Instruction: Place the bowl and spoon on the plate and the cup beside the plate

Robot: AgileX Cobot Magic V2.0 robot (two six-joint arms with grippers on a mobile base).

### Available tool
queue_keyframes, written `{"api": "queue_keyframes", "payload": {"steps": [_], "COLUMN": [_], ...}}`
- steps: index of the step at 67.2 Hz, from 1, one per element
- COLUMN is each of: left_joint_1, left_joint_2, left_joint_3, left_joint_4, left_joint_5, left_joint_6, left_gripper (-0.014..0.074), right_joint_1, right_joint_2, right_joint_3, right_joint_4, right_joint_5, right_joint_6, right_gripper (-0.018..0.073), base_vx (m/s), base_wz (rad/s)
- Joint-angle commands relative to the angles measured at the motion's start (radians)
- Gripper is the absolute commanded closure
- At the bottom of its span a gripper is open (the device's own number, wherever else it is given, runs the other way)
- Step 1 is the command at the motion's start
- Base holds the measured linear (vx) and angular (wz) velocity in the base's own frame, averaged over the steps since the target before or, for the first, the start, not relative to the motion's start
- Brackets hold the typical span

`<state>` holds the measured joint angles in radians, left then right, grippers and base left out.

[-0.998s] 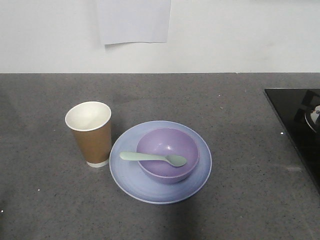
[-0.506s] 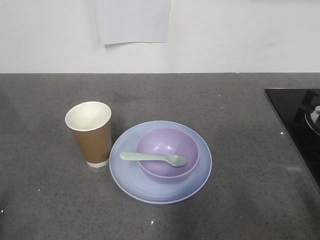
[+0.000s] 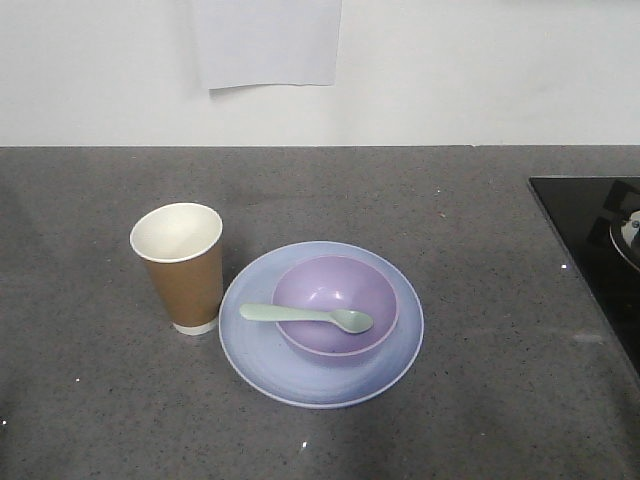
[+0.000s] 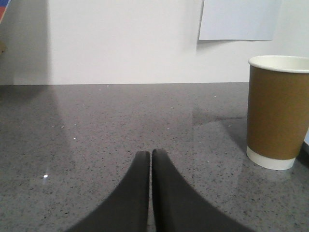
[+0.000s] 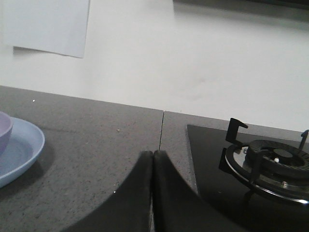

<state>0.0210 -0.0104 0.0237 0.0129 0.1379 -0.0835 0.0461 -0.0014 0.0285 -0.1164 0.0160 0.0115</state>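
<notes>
Front view: spoon (image 3: 306, 316) in bowl (image 3: 336, 307) (on plate (image 3: 262, 350)).

Dark grey speckled countertop (image 3: 480, 400) filling most of front view, tiny white flecks scattered across. White wall (image 3: 480, 70) behind, meeting counter along a straight edge. Pale sheet of paper (image 3: 267, 42) stuck flat on wall, upper centre, top cropped, casting thin shadow below and left. Black glass hob (image 3: 592, 240) set into counter at right edge, partly cropped. On right wrist view: gas burner (image 5: 273, 162) on hob with black pan-support prongs and metal ring, glossy surface reflecting. Thin seam (image 5: 161, 130) in countertop just left of hob, running back to wall. Coloured scrap at top-left corner of left wrist view, unidentifiable
</notes>
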Motion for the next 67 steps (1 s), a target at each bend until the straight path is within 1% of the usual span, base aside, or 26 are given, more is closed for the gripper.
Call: {"api": "queue_keyframes", "payload": {"steps": [1, 6, 11, 23, 29, 67], "left_joint_1": [0.001, 0.001, 0.001, 0.001, 0.001, 0.001], "left_joint_2": [-0.015, -0.015, -0.015, -0.015, -0.015, -0.015], "left_joint_3": [-0.018, -0.018, -0.018, -0.018, -0.018, -0.018], "left_joint_4": [-0.002, -0.002, -0.002, -0.002, -0.002, -0.002], "left_joint_5": [-0.069, -0.069, -0.069, -0.069, -0.069, -0.069], "left_joint_6": [-0.006, -0.006, -0.006, -0.006, -0.006, -0.006], "left_gripper": [0.0603, 0.0603, 0.0603, 0.0603, 0.0603, 0.0603], "right_joint_1": [-0.052, -0.077, -0.080, -0.052, -0.040, -0.040], "right_joint_2": [-0.014, -0.019, -0.019, -0.019, -0.019, -0.018], "right_joint_3": [0.009, 0.009, 0.009, 0.009, 0.009, 0.009], "right_joint_4": [-0.007, -0.011, -0.011, -0.010, -0.011, -0.009], "right_joint_5": [-0.078, -0.079, -0.073, -0.071, -0.070, -0.070], "right_joint_6": [0.053, 0.080, 0.088, 0.109, 0.138, 0.146], "right_gripper": [0.0566, 0.0566, 0.0566, 0.0566, 0.0566, 0.0566], "base_vx": [0.00, 0.00, 0.00, 0.00, 0.00, 0.00], "base_wz": [0.00, 0.00, 0.00, 0.00, 0.00, 0.00]}}
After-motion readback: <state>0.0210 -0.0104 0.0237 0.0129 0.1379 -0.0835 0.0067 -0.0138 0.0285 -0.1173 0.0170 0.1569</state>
